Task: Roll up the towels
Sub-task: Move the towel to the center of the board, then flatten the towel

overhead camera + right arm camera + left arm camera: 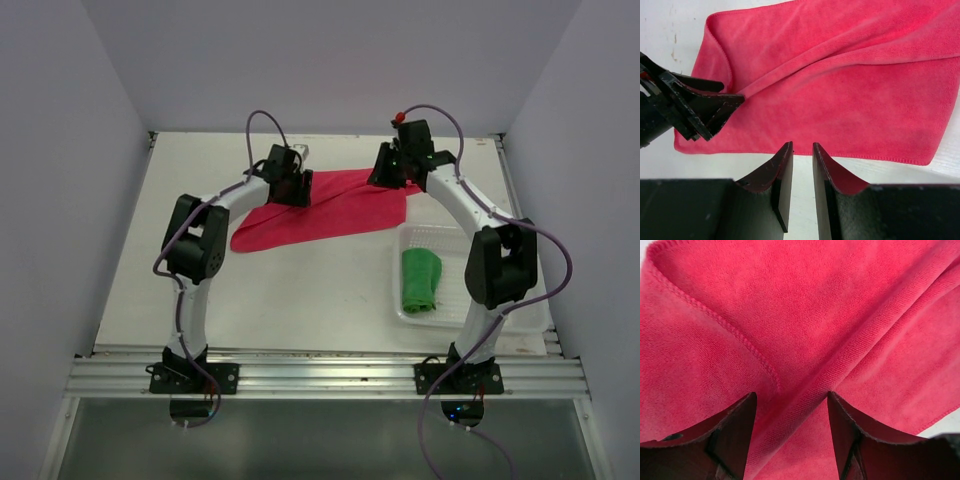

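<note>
Pink-red plush cloth towel (330,215) was seen from above, laid out as a long, slanted, partly folded shape on the far half of the white table (300,290). A bright green soft towel (421,280) was bunched into a short upright bundle inside the clear plastic mesh basket (520,318) at the right. Both arms were arched forward with the elbows raised. The left gripper (290,190) was lowered onto the pink-red towel's far left part, and the right gripper (393,178) was held raised above its far right corner.

In the left wrist view, the pink-red towel (815,315) filled almost the whole frame. Its fine napped pile, a stitched hem and a raised diagonal fold were shown, with a sliver of table (950,422) at the lower right. The left gripper (791,395) was held wide apart, the fold running between its dark fingers (735,425) and not pinched.

In the right wrist view, the pink-red towel (850,95) was laid across the scuffed table (670,30). The left gripper (737,97) was set at the fold near the towel's left end. The right gripper (802,145) was held just beside the near hem, only a narrow slit being left between its fingers (782,165), and nothing was gripped.
</note>
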Robot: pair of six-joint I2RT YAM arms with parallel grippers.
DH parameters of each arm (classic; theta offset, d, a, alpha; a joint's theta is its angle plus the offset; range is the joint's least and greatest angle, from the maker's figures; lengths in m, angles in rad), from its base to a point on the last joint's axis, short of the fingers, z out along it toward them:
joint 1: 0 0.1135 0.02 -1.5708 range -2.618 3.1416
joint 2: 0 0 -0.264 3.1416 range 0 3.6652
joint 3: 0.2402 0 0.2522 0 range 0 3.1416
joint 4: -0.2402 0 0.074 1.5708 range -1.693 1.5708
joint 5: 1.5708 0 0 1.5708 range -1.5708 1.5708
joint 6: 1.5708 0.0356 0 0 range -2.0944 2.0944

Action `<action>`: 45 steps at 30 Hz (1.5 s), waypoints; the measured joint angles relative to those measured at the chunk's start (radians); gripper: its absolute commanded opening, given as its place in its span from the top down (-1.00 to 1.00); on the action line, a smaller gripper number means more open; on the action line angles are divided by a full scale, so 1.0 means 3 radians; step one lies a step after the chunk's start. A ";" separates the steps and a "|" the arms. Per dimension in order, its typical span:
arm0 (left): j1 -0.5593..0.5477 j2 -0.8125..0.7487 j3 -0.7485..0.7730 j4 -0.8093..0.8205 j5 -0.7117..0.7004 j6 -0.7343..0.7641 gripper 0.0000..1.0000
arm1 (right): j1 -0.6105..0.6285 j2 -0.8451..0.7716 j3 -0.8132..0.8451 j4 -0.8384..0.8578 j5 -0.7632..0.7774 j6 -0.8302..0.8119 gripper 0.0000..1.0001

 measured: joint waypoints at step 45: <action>-0.0027 0.0052 -0.0011 0.0420 -0.0402 -0.0019 0.06 | -0.0149 -0.0013 -0.0139 0.0071 -0.0163 0.0042 0.49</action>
